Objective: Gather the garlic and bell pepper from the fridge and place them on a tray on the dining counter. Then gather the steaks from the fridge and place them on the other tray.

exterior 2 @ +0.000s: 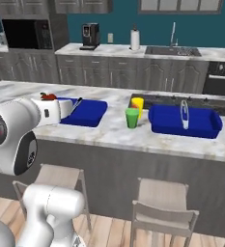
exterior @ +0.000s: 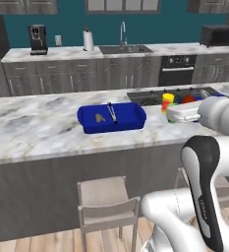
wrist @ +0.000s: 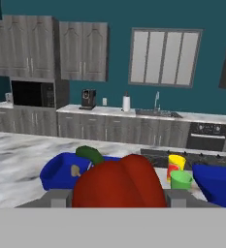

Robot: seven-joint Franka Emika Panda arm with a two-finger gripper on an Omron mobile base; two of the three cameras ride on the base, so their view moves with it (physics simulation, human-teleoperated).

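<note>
bell pepper (wrist: 119,181) in claw (wrist: 117,197) in hand view; garlic (exterior: 99,118) in left base view

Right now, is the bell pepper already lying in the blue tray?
No, in the hand view the bell pepper sits between the end effector fingers, above the counter and short of the blue tray.

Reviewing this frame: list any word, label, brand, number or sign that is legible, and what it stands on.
Nothing can be read in these pictures.
Small light lettering on the arm's dark joint cover: too small and blurred to read.
Oven control panel: light marks, too small to read.
Coffee machine, microwave, cups and blue trays: no lettering shows.
</note>
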